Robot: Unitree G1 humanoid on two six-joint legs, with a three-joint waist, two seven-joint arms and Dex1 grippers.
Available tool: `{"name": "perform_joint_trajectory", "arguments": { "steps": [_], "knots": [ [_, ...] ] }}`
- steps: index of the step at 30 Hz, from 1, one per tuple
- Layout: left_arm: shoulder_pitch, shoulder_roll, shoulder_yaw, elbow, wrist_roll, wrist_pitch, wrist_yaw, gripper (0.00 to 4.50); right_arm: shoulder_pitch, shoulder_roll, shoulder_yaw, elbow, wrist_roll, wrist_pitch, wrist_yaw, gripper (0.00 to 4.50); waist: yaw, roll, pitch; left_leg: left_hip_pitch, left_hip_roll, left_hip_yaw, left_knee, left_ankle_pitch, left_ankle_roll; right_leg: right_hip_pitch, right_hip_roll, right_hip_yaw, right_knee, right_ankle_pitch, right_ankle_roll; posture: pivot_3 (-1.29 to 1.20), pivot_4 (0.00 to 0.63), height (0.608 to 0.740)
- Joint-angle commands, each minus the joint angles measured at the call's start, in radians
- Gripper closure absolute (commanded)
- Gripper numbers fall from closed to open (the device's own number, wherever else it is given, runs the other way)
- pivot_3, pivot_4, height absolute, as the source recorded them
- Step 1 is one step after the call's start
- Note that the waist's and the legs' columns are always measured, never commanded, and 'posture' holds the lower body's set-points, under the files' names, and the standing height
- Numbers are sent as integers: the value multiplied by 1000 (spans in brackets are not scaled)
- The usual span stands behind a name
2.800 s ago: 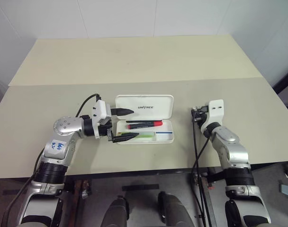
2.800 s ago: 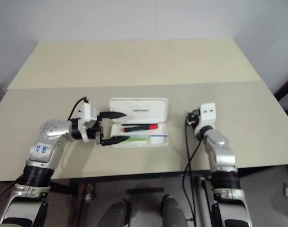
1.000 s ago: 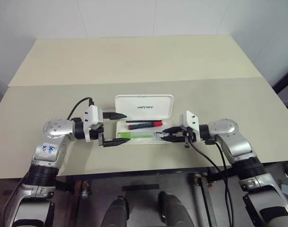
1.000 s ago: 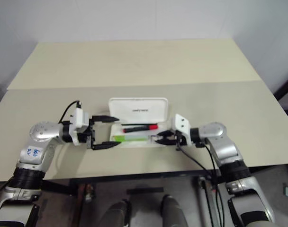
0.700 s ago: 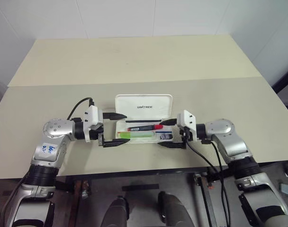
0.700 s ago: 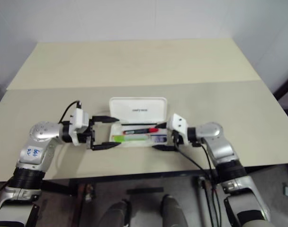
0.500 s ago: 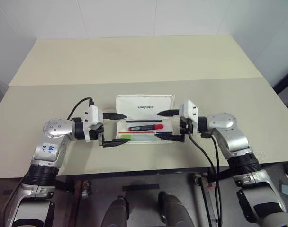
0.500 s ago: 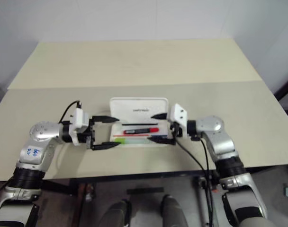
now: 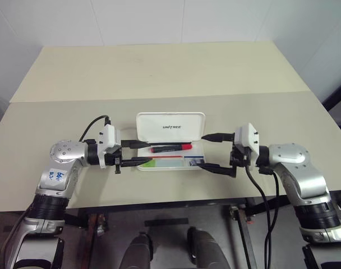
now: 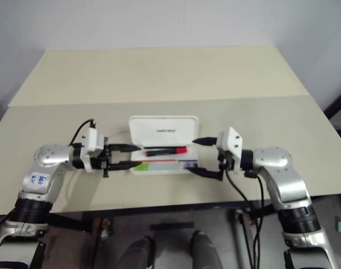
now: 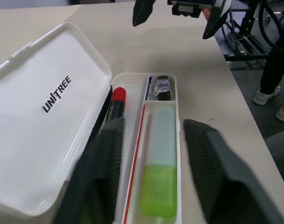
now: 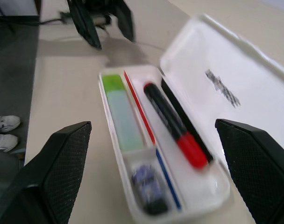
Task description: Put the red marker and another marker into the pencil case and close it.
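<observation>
The pencil case (image 9: 170,128) lies open mid-table, its lid tipped back behind the tray (image 9: 199,168). The red marker (image 9: 170,148) rests along the tray's back. A flat pale-blue block with a green end lies along its front. My left gripper (image 9: 141,153) hovers over the tray's left end; its fingers (image 11: 212,168) are drawn partway in but still apart, with nothing gripped between them. My right gripper (image 9: 211,152) is wide open just off the tray's right end, clear of it.
A small dark item (image 9: 196,161) sits in the tray's right compartment, and a thin red-and-blue line (image 9: 176,157) runs between the red marker and the pale-blue block. A seam (image 9: 159,96) crosses the table behind the case. A person's leg and shoe (image 11: 266,93) stand beyond the table's front edge.
My right gripper opened wide and pulled back from the tray's right end, rising a little. My left gripper stayed put while its fingers narrowed.
</observation>
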Motion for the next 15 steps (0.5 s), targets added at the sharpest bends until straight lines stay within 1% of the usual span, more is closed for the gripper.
{"name": "perform_joint_trajectory", "arguments": {
  "steps": [1, 2, 3, 10, 15],
  "knots": [
    [24, 22, 71, 4, -14, -19, 31, 3939, 25, -15, -42, -64, 24, 2, -31, 0, 0, 0, 0, 0, 0, 0, 0, 0, 0, 0, 0, 0, 0, 0, 0, 0, 150, 740],
    [31, 22, 88, 10, -11, -26, 50, 4285, 34, -17, -44, -69, 23, 0, -37, 0, 0, 0, 0, 0, 0, 0, 0, 0, 0, 0, 0, 0, 0, 0, 0, 0, 150, 740],
    [36, 22, 97, 12, -9, -30, 62, 4493, 39, -18, -46, -72, 23, -1, -42, 0, 1, 0, 0, 0, 0, 0, 0, 0, 0, 0, 0, 0, 0, 0, 0, 0, 150, 740],
    [67, -4, 224, 48, -51, 17, 208, 4493, 53, -24, -86, -59, 33, -27, -50, 0, 2, 0, 0, 0, 0, 0, 1, 0, 0, 0, -1, 0, 0, 0, 0, 0, 150, 740],
    [41, -13, 244, 95, -27, 32, 295, 4493, 35, -27, -96, -46, 45, -43, -30, 0, 3, 0, 0, 0, 0, 0, 1, 0, 0, 0, -1, 0, 0, 0, 0, 0, 150, 740]
  ]
}}
